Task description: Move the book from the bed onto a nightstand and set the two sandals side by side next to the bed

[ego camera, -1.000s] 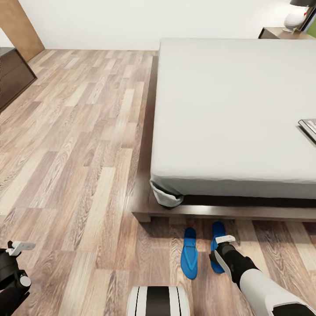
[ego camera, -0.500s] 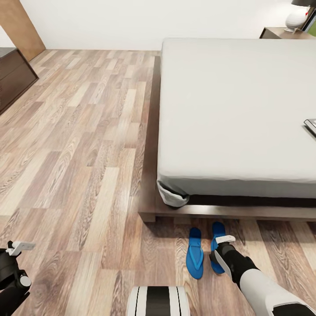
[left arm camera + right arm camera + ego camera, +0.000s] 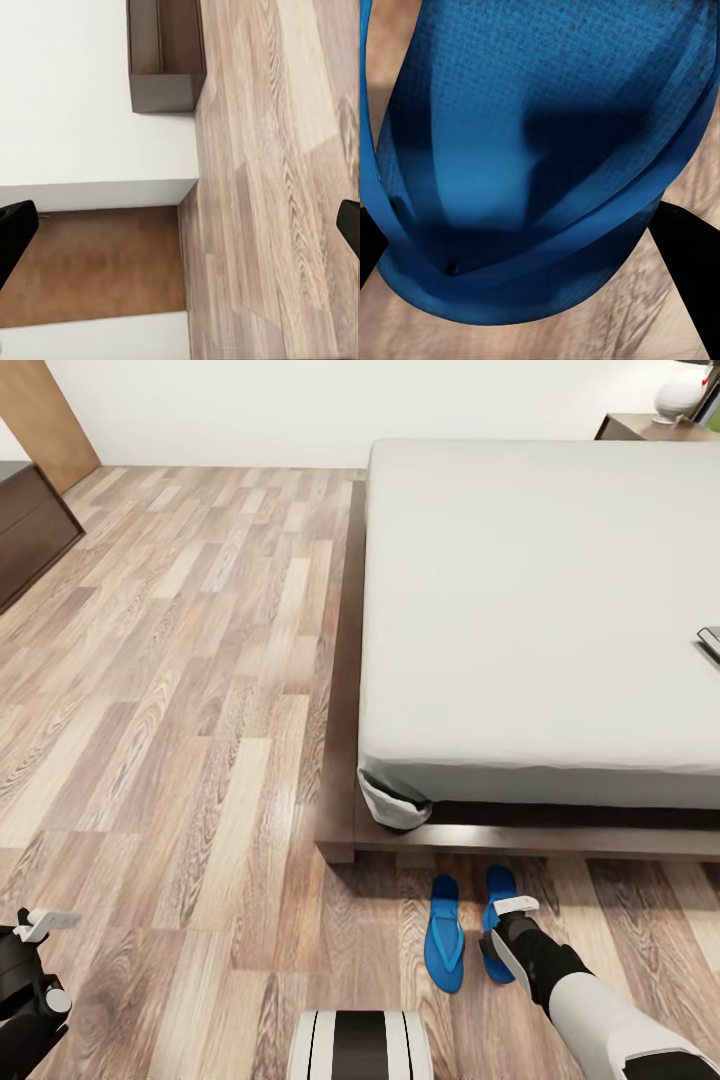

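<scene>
A: Right gripper (image 3: 497,940) sits low over the right sandal (image 3: 497,890), fingers either side of its toe end in the wrist view — can't tell if it's actually clamped on it. Left sandal (image 3: 443,948) lies just beside, both on the floor (image 3: 180,740) at the bed's (image 3: 540,610) foot edge.

B: Book?

A: Book (image 3: 710,643) is on the mattress, at the head view's right edge. Left gripper (image 3: 30,950) spread wide, empty.

B: Risks?

A: A lift could drag the sandal askew — pair loses alignment. Cabinet by the wall looks closed.
</scene>
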